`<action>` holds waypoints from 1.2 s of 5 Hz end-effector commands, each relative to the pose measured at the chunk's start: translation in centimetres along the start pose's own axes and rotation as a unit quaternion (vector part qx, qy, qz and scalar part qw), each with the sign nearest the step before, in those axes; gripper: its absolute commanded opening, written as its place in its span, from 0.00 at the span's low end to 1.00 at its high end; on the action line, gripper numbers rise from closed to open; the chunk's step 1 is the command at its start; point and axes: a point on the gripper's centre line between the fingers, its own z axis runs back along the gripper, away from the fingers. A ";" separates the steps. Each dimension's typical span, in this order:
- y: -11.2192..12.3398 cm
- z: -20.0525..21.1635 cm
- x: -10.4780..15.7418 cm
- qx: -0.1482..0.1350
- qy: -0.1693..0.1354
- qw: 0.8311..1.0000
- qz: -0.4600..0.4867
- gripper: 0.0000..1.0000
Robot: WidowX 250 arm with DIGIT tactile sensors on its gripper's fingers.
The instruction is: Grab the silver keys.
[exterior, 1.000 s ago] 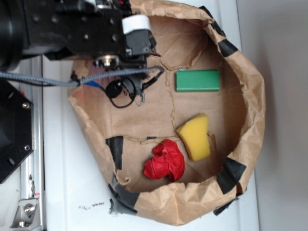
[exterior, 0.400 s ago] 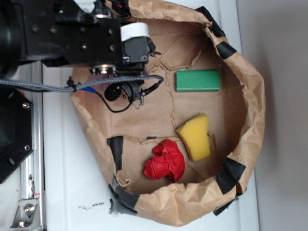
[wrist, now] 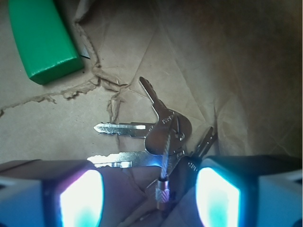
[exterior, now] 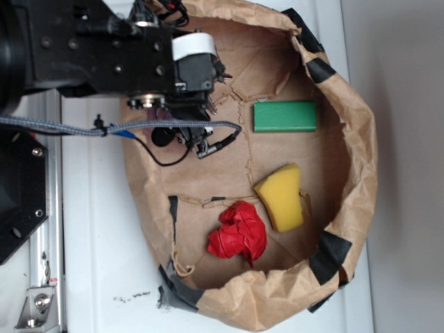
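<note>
The silver keys [wrist: 163, 135] lie fanned out on the brown paper floor of the bag, joined by a wire loop with a knurled clasp. My gripper [wrist: 149, 198] is open right over them. Its glowing pads [wrist: 80, 198] stand on either side of the ring end, and the key blades reach out ahead of the tips. In the exterior view the gripper [exterior: 198, 139] hangs low at the bag's upper left, and the arm and its cable hide most of the keys there.
A green block [exterior: 285, 116] lies to the right of the gripper and also shows in the wrist view, green block [wrist: 42, 40]. A yellow sponge [exterior: 281, 196] and a crumpled red lump [exterior: 238, 232] lie lower in the taped paper bag [exterior: 361, 159].
The gripper has stayed in about the same place. The bag's left wall has been drawn inward to the right, and the grey cable now lies flatter across it.
</note>
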 end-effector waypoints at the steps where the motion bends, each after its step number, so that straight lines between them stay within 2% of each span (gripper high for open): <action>1: 0.7 -0.5 1.2 0.012 -0.028 1.000 0.004 1.00; 3: -0.8 -3.1 1.4 0.030 -0.027 0.999 -0.010 1.00; 4: -0.6 -2.9 1.3 0.018 -0.025 0.999 -0.007 0.41; 5: -0.3 -2.3 1.3 0.012 -0.026 1.000 -0.004 0.00; 6: 0.0 -1.8 1.2 0.007 -0.023 1.000 -0.007 0.00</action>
